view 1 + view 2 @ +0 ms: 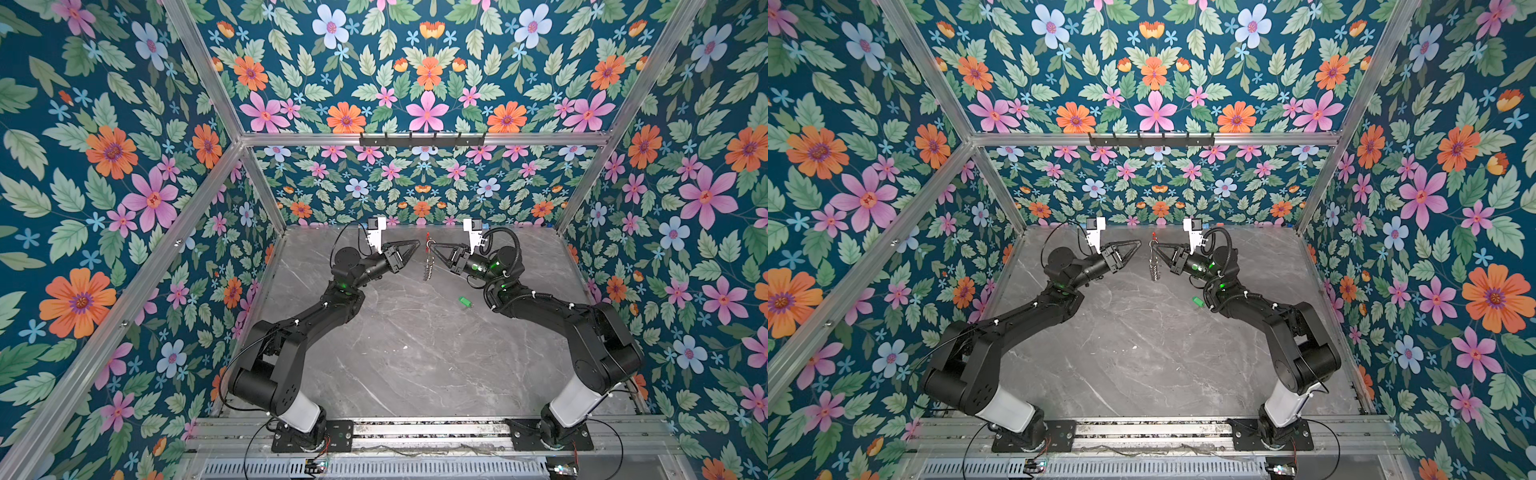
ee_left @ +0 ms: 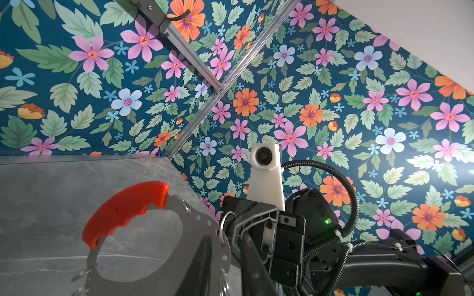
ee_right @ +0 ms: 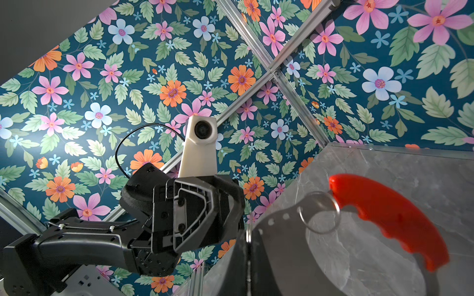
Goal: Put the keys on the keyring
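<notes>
So the green key point(image 1: 465, 302) is lying flat on the bench point(image 1: 395, 353), on the right half and a bit back of the middle, just beside my right arm point(image 1: 540, 303). Its long axis runs diagonally, back-left to front-right. It's too small for me to call which end is the blade.

The keyring point(image 1: 429, 261) isn't on the bench at all. It hangs edge-on in both top views near the middle of the back edge, with the red segment point(image 2: 123, 207) on top and the silver loops point(image 1: 428, 272) down its rim. The right gripper point(image 1: 433, 248) is clamped on the grey rim just beside the red bit, so that arm's busy.

The left gripper point(image 1: 416, 242) hovers just beside the ring on the other side with nothing in it that I can see. Its jaws are partly open.

What matters is that the key sits front-right of the left gripper, across the middle, well apart and down at bench level. The right arm's nearer but taken, so I reckon the left one fetches it.
</notes>
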Robot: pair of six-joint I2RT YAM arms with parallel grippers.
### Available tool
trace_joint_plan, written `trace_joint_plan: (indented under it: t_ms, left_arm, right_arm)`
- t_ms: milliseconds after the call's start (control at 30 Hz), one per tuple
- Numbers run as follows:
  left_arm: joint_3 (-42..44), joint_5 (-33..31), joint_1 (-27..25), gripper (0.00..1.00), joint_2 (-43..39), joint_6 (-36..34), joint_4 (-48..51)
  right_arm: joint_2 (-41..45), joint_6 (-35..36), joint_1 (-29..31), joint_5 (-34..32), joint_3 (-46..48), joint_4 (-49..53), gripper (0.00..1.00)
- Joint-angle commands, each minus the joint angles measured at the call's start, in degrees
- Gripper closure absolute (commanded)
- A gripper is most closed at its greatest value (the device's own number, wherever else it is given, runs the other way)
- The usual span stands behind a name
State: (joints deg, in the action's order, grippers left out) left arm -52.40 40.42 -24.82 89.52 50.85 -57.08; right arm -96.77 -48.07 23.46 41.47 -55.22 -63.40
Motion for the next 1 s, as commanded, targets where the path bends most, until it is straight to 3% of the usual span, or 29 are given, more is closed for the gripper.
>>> trace_joint_plan:
  t_ms: [0, 267, 667, 967]
  left_arm:
    - [0.0, -0.2, 0.0, 0.78, 0.0, 1.6, -4.5]
    - [-0.3, 0.2, 0.0, 0.79, 1.4, 2.9, -6.9]
    - [-3.1, 2.5, 0.1, 0.81, 7.2, 12.6, -19.9]
    - [-1.6, 2.2, 0.1, 0.81, 6.5, 12.3, -20.1]
  right_arm:
    - [0.5, -1.5, 0.0, -0.9, 0.0, -4.6, 1.00]
    - [-1.9, -4.8, 0.4, -0.7, -2.3, -8.7, 1.00]
    - [-0.7, -4.3, 0.8, -0.8, -3.5, -6.3, 1.00]
    - [-2.1, -4.4, 1.8, -0.7, -4.8, -6.5, 1.00]
